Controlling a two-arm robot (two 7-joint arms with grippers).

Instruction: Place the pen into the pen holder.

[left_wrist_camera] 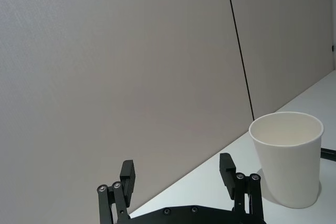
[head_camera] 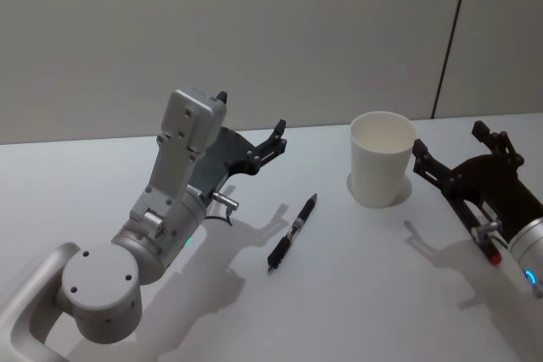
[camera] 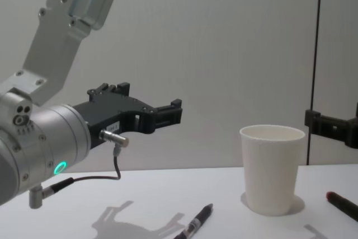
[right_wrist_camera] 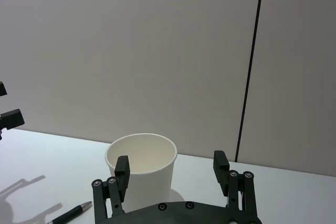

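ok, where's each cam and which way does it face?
Head: high, looking down at table, pen, paper cup; left end effector, right end effector show.
Chest: low, looking across table; left arm large.
Left wrist: behind left end effector, facing wall, paper cup.
Right wrist: behind right end effector, facing paper cup, pen.
Shared: paper cup in all.

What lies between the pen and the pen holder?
Nothing: bare white table separates the pen from the pen holder, seen in the head view.

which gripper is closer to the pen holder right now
Right. The right gripper hovers close beside the pen holder on its right, jaws open. The left gripper is raised farther off to its left, jaws open.
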